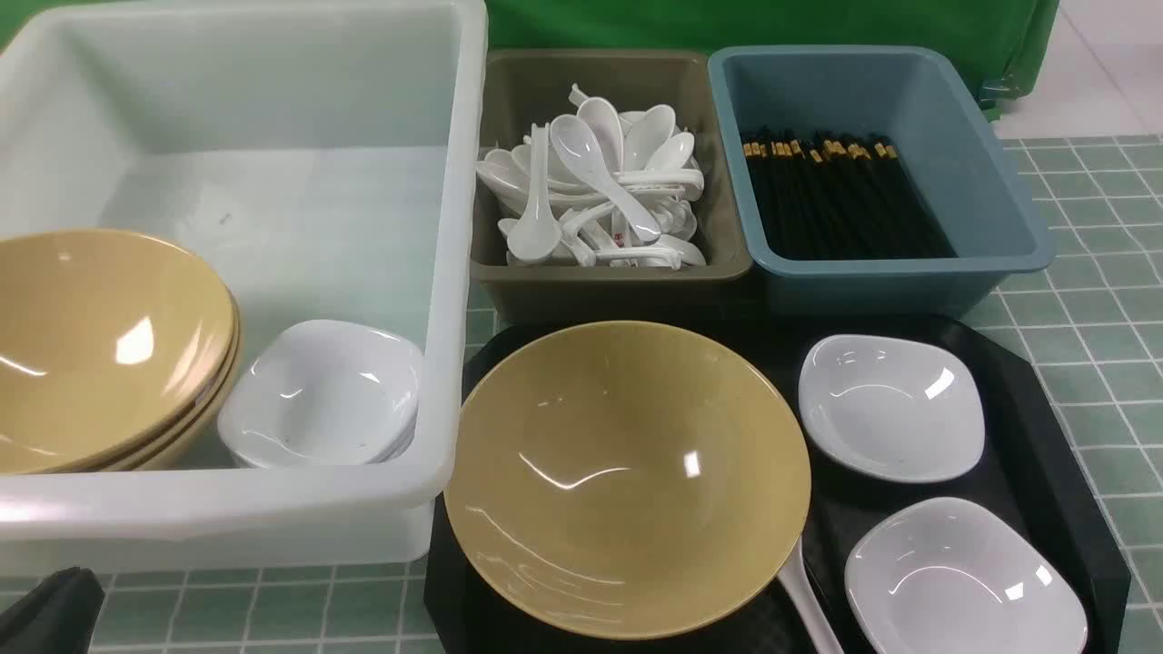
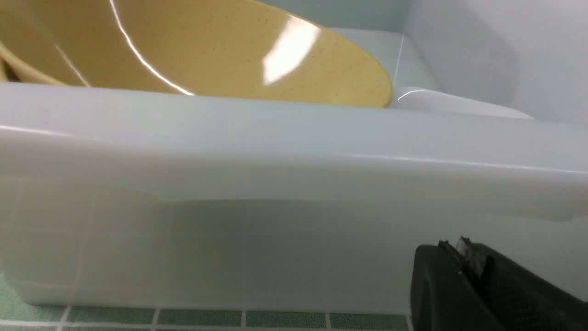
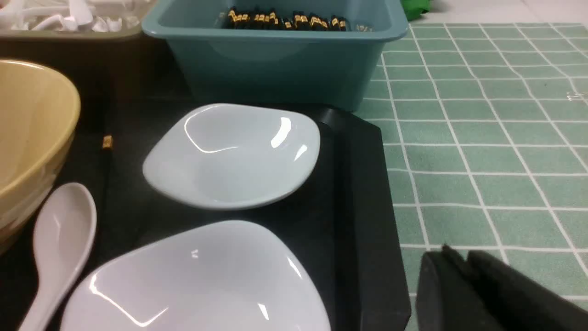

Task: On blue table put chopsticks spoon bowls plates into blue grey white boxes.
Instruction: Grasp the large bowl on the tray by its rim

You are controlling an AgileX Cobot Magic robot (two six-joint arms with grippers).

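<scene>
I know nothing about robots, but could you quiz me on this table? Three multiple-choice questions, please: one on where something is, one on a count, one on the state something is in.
1. The wide glossy tan bowl on the flat black tray is: A upside down; B upright and empty; C full of spoons.
2. How many small glossy white rounded-square dishes lie on that tray? A one; B two; C four.
3. The heap of thin black gold-banded chopsticks lies in: A the dusty blue plastic tub; B the tan bowl; C a white dish.

Answers:
1 B, its bare inside faces up.
2 B, one lies nearer and one farther, both right of the bowl.
3 A, they cover that tub's floor.
</scene>
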